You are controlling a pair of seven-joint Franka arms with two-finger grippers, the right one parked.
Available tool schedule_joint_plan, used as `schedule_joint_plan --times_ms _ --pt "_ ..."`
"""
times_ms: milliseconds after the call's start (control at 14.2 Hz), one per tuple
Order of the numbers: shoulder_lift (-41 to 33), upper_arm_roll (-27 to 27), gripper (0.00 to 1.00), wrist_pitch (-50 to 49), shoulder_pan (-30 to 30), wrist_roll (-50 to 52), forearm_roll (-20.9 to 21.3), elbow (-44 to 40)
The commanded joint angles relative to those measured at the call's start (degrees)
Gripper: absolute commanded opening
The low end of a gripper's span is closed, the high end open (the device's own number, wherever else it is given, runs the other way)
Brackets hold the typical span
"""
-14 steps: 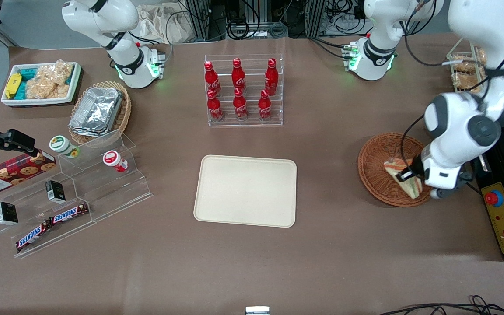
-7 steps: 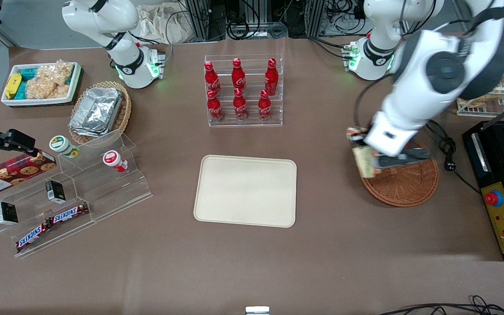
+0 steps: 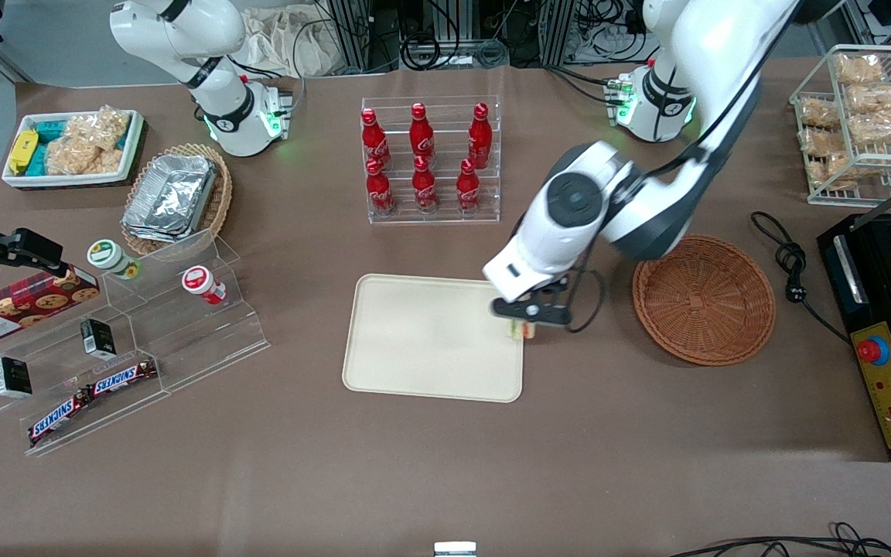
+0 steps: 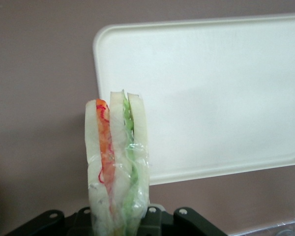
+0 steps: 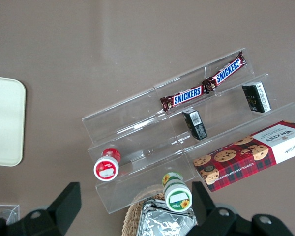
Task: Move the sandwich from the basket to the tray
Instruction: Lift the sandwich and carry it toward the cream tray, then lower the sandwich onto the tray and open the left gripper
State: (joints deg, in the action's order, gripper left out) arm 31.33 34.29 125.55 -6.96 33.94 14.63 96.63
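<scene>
The tray is lying flat on the brown table, nearest the front camera of the task's things, and it serves as the landmark here. The gripper is hanging above the tray's edge on the side toward the working arm's end of the table, and it is clamping the sandwich between its fingers. In the left wrist view the sandwich is standing upright in the grip, its orange and green layers showing through the clear wrap, with the tray lying below it. The basket is sitting beside the tray, toward the working arm's end, holding nothing. Farther from the camera than the tray, the rack of red bottles is standing.
</scene>
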Motion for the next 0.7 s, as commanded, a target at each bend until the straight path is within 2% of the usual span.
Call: schedule_joint_plan --times_ms 0,211,282,423,493,563,634 --pt "7.77 0.25 0.0 4.68 -0.51 0.51 5.83 -3.64" --pt "11.29 0.17 0.0 6.38 -0.6 0.51 9.36 -3.64" --pt "11.91 0.08 0.05 6.9 -0.6 0.6 10.15 -3.73" --pt "12.44 -0.18 0.48 7.61 -0.6 1.82 10.24 -3.73" --pt "12.44 -0.97 0.78 7.78 -0.6 1.83 10.59 -3.73" --pt "12.27 -1.06 0.99 7.96 -0.6 2.09 11.2 -3.73" --pt "11.75 -1.07 0.99 7.96 -0.25 2.62 11.04 -3.81"
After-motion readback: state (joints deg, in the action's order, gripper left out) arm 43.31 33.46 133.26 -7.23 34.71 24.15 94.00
